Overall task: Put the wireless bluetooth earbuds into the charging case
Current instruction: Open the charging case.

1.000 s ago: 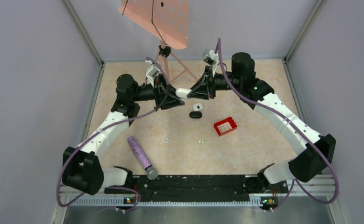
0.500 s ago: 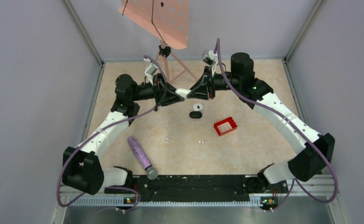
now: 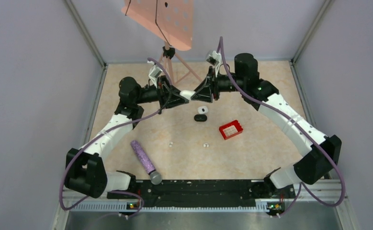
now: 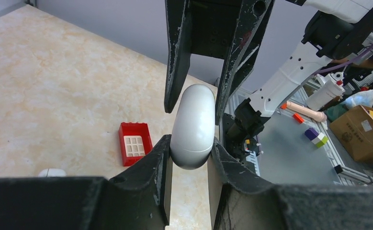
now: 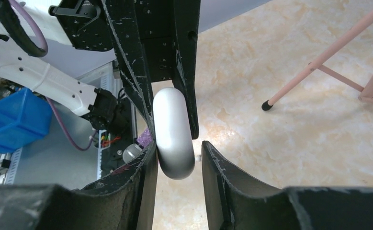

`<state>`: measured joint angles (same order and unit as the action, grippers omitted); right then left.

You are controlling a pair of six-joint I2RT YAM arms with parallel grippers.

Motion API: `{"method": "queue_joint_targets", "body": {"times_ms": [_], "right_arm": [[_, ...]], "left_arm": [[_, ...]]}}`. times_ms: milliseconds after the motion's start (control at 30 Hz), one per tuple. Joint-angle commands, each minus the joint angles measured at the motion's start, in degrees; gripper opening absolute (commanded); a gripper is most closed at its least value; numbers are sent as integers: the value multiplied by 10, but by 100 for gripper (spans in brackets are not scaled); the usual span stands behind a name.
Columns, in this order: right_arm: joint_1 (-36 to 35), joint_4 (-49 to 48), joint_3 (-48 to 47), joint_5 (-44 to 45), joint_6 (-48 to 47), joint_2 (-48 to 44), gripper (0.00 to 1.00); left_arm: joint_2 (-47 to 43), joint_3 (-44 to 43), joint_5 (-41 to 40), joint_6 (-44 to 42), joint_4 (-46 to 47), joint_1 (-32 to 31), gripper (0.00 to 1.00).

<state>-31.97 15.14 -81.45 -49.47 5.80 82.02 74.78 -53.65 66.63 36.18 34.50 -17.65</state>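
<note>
The desk (image 3: 261, 158) is a flat beige surface with a marbled pattern. A pink stand (image 3: 160, 19) with thin tripod legs and a perforated flat panel rises beyond the two claws, on the left claw's side.

A microphone (image 3: 143, 157) with a glittery purple handle and a grey head lies well toward the arm bases from the left claw (image 4: 190, 146). A red square basket (image 3: 231, 130) with a white grid insert sits on the desk toward the bases from the right claw (image 5: 178, 151).

The charging case (image 4: 194, 120) is a glossy white oblong pebble with a fine seam near one end. It hangs above the desk between the two claws, which meet tip to tip. The left claw pinches the seam end, with both black, scuffed fingers pressed on it. The right claw flanks the other end. Its own camera shows a sliver of gap at one finger, so its grip cannot be told.

Directly below the claws lie a small white rounded item (image 3: 202, 109) with a dark spot and a black oval item (image 3: 200, 118).

Two tiny white earbuds (image 3: 171, 143) (image 3: 206, 144) rest on the desk apart from each other, further toward the bases from the claws.
</note>
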Motion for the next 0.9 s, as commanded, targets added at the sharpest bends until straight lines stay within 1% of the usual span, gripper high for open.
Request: {"method": "queue_joint_targets", "body": {"times_ms": [0,233,667,867], "right_arm": [[6,-5,-44,44,15,16,38],[9,0,-59,44,29,23,41],[22,10,-76,57,18,22,43],[22,10,-87,25,18,18,45]], "left_arm": [[-9,5,36,-21,44,-6,0],[-16,14,40,-41,40,-8,0],[-20,20,44,-47,33,-8,0],[-19,21,33,-47,24,-8,0]]}}
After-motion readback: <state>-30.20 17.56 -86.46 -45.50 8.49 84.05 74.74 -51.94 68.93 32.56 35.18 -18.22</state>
